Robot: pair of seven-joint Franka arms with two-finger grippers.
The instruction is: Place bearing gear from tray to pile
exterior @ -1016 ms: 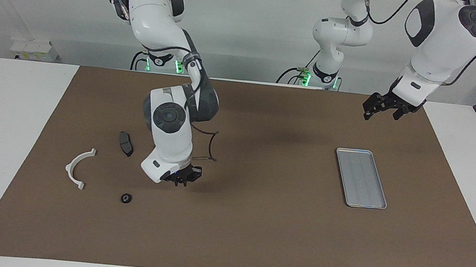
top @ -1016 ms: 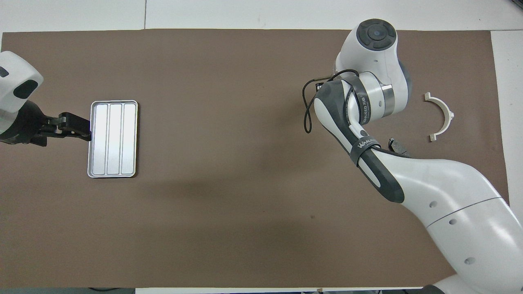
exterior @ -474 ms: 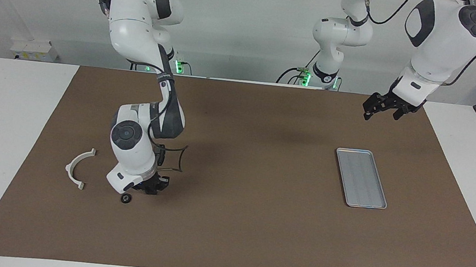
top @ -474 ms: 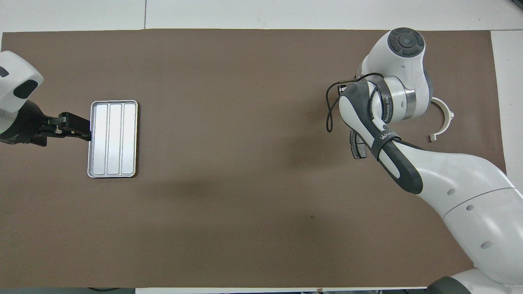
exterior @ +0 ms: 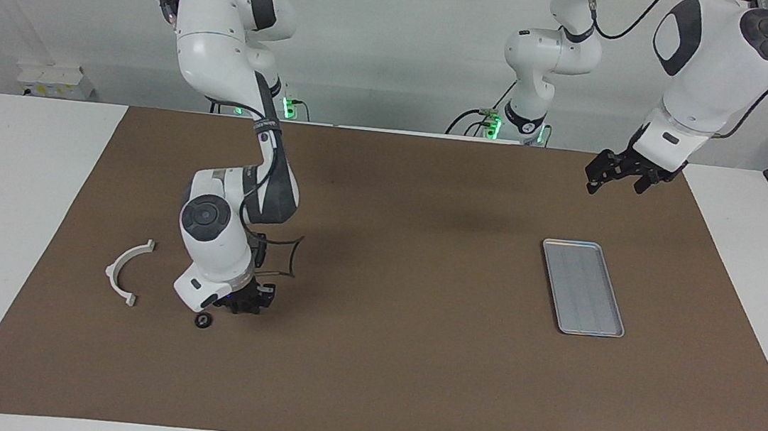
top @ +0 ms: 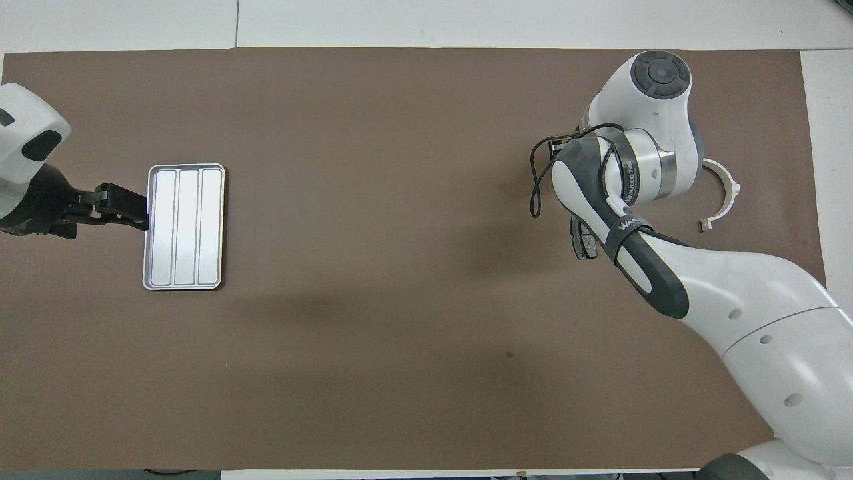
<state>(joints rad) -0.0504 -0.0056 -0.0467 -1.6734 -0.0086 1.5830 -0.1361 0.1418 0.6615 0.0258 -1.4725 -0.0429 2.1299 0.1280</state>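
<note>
Since a second ago, the right arm has shifted a little sideways and down at the pile, and its right gripper point(exterior: 241, 300) now hangs low at lower left of the facing view, just beside the bearing gear point(exterior: 203, 321). Whether its fingers are spread or pressed together cannot be told. The gear, a small dark disc, lies flat on the brown mat point(exterior: 396, 374) near the white half-ring point(exterior: 123, 272); from overhead the arm hides it. Most of one dark brake-pad piece point(top: 582, 240) peeks out under the arm in the overhead view. At right centre of the facing view, the tray point(exterior: 583, 288) sits bare, its long axis running away from the robots. The waiting left gripper point(exterior: 618, 174) hovers over the mat at upper right, fingers spread.
</note>
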